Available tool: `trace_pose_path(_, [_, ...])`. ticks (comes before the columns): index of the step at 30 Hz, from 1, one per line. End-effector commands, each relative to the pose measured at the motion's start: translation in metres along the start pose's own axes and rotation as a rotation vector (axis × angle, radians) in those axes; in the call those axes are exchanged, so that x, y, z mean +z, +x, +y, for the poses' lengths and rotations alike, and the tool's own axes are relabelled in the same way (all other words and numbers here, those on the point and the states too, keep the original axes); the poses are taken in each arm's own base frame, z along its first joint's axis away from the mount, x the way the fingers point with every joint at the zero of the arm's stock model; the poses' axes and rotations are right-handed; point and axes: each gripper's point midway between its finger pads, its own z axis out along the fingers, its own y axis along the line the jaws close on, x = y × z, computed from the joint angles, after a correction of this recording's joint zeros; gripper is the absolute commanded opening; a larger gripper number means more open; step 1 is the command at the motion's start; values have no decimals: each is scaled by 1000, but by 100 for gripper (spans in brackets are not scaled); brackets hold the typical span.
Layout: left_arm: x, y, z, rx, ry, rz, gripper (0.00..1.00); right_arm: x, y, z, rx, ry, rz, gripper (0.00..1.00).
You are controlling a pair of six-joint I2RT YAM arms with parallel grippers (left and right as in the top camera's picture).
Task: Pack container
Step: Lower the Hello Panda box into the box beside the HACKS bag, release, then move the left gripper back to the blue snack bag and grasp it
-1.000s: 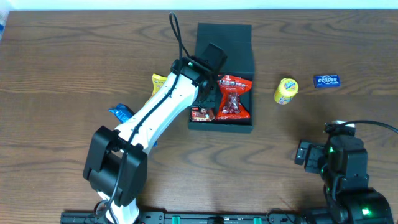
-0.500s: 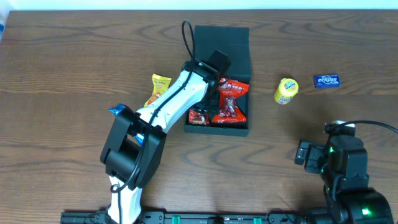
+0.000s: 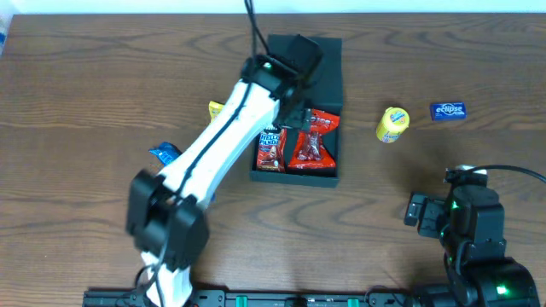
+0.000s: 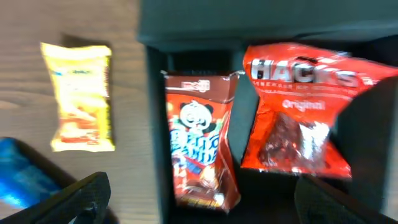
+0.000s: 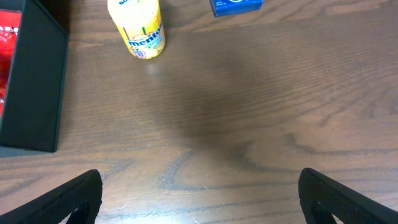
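Observation:
The container (image 3: pixel 328 72) is a dark box, its lid flap folded back on the far side. Inside it lie a red-brown panda snack packet (image 3: pixel 270 147) and a red Hacks packet (image 3: pixel 313 141), side by side. My left gripper (image 3: pixel 288 101) hangs above the container, open, with nothing between its fingers. In the left wrist view the panda packet (image 4: pixel 202 149) and Hacks packet (image 4: pixel 298 106) lie beyond the left gripper (image 4: pixel 205 208), inside the container wall (image 4: pixel 154 124). My right gripper (image 5: pixel 211 199) stands open over bare table at the near right.
A yellow snack packet (image 3: pixel 217 110) and a blue packet (image 3: pixel 164 153) lie left of the container, partly under the left arm. A yellow Mentos bottle (image 3: pixel 392 124) and a blue Eclipse pack (image 3: pixel 448 110) lie right of it. The right arm (image 3: pixel 467 223) sits near the front edge.
The left gripper has opened and let go of the panda packet, which now lies in the container beside the red packet. The left arm has lifted toward the far side. The right arm is still.

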Motion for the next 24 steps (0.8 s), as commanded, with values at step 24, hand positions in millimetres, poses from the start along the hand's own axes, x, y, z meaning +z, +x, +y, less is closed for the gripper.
trace_pose_path(24, [18,168,184,-782,-193,29,95,0,-1,-2,-2,9,-4,99])
